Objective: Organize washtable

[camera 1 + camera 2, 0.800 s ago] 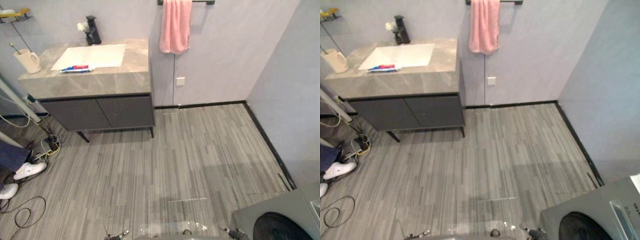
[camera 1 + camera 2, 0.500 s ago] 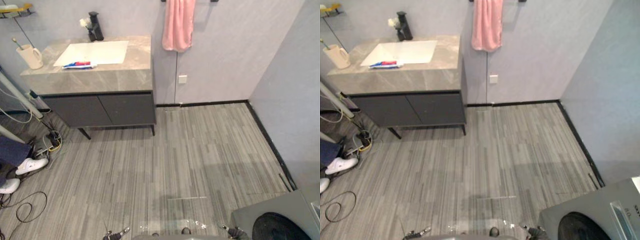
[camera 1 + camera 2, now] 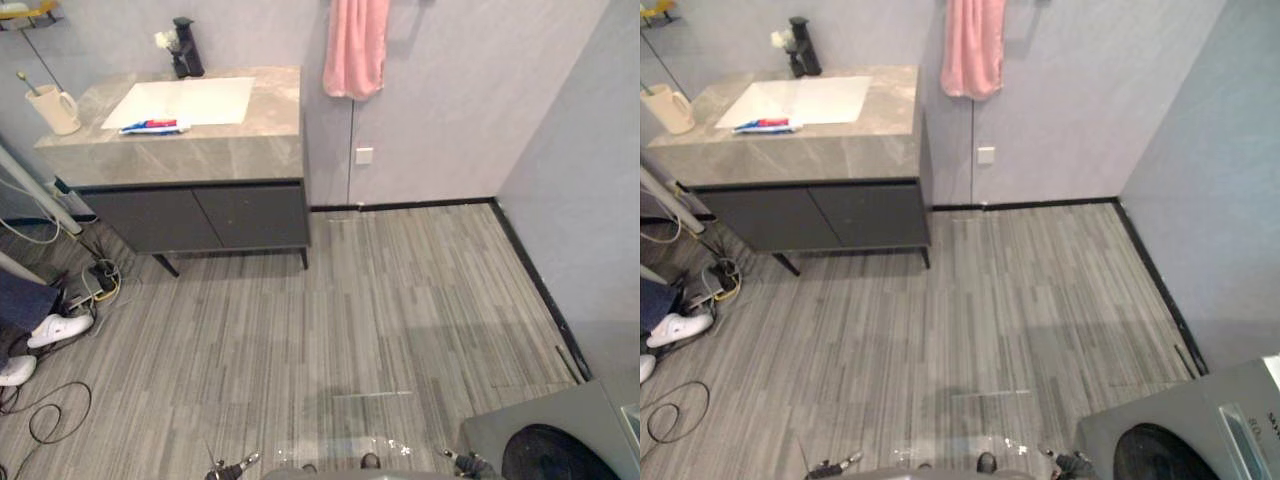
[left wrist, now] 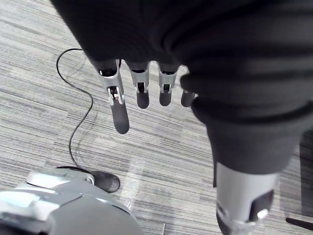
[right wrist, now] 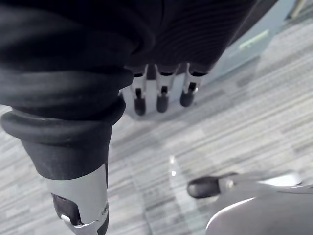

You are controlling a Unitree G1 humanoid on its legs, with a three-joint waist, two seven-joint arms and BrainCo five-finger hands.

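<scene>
Since 0.5 s ago the whole eye view is shifting a little: camera moving, not objs. Counter (image 3: 200, 150) is sitting at 10 o'clock, carrying toothpaste tube (image 3: 152, 126) at the sink's (image 3: 185, 100) front edge and mug (image 3: 57, 108) at its 9 o'clock end. Wrist views are adding the hands: left robot hand (image 4: 120, 115) and right robot hand (image 5: 162, 100) are hanging over the floor (image 3: 380, 300) w/ fingers straight, holding nothing.

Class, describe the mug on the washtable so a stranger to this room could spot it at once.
Find the grey-topped washtable against the back wall, with its white basin. At the top's left end stands a cream mug with a handle. Unlike the flat blue-and-red tube by the basin, it is upright, with a thin stick rising from it.
</scene>
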